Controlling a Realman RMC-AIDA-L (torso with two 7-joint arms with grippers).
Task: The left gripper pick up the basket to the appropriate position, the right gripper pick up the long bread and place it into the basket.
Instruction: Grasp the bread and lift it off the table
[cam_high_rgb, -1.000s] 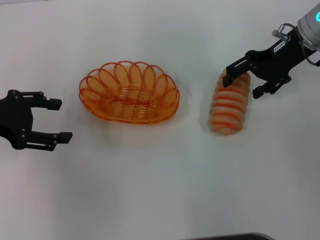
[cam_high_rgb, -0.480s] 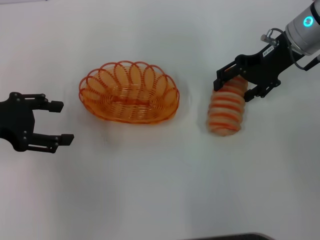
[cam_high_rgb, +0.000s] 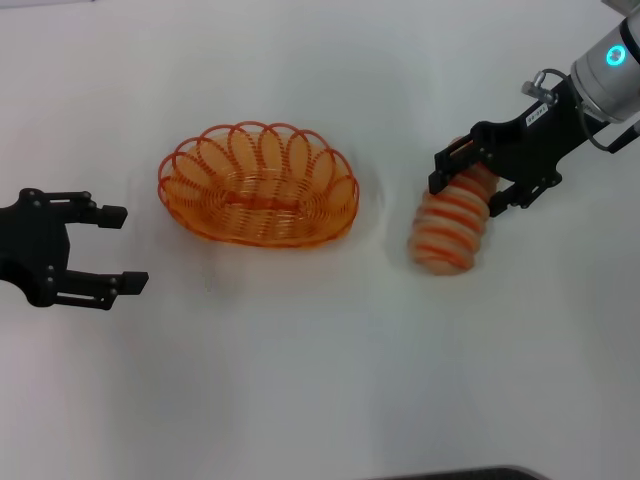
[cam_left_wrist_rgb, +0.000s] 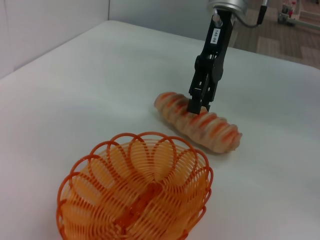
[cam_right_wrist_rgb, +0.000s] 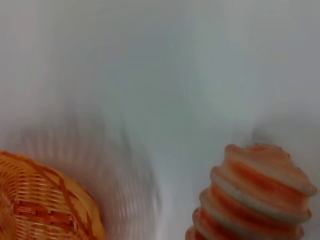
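The orange wire basket (cam_high_rgb: 258, 184) stands empty on the white table; it also shows in the left wrist view (cam_left_wrist_rgb: 134, 196) and the right wrist view (cam_right_wrist_rgb: 46, 206). My left gripper (cam_high_rgb: 124, 248) is open, to the left of the basket and apart from it. The long bread (cam_high_rgb: 450, 228), pale tan with orange-red stripes, lies to the right of the basket. My right gripper (cam_high_rgb: 467, 195) is open around the bread's far end, a finger on each side. The left wrist view shows this gripper (cam_left_wrist_rgb: 199, 102) on the loaf (cam_left_wrist_rgb: 210, 129). The loaf's far end shows in the right wrist view (cam_right_wrist_rgb: 252, 192).
The white table (cam_high_rgb: 300, 380) stretches bare around both things. A dark edge (cam_high_rgb: 450, 473) shows at the table's front. In the left wrist view a floor (cam_left_wrist_rgb: 290, 35) lies beyond the table's far side.
My right gripper has moved left, still open around the bread's far end; the loaf has shifted a little toward the basket. The left gripper and the basket have not moved.
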